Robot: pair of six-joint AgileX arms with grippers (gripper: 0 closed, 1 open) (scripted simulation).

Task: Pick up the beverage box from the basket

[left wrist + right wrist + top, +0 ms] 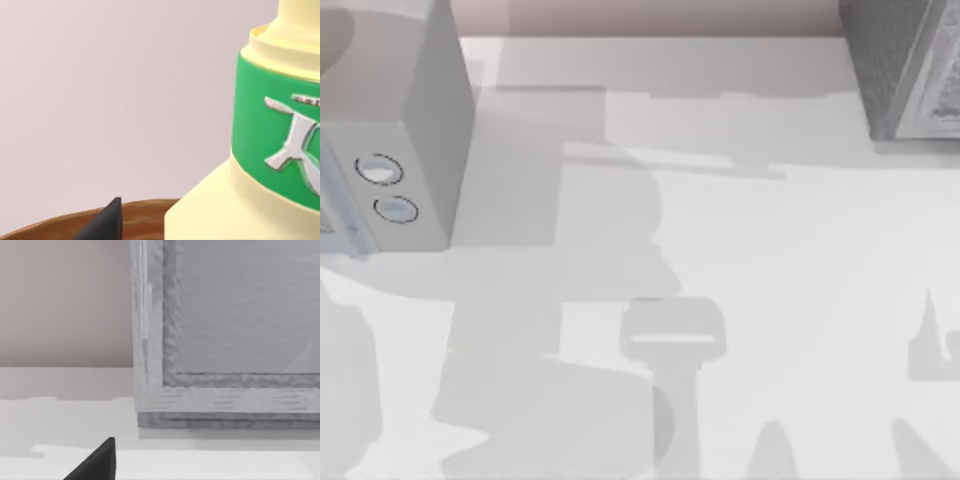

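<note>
**Fingers: spread not readable on either arm; reach toward basket in hand**

Left fingers and right fingers each presented one dark tip at the frame edge. With no partner tip to compare, I could not tell how far either pair was spread. Nothing was seen held.

Top view: the white table carried a grey box with two rings at its left and a grey textured block at its far right corner. Arm-shaped shadows lay across the table.

Left wrist view: the tip sat close over a brown basket rim. In front of the rim stood a pale yellow container with a green band, upright and cut off by the frame. It may be the beverage box or a neighbour of it; I could not say which. The basket's inside was hidden.

Right wrist view: a grey framed panel stood on the table before a pinkish wall. This arm looked parked.

Judgement: the step was the approach, with the grasp not yet made. The next move calls for identifying the carton, setting the left fingers either side of it clear of the rim, then closing and lifting straight up.
</note>
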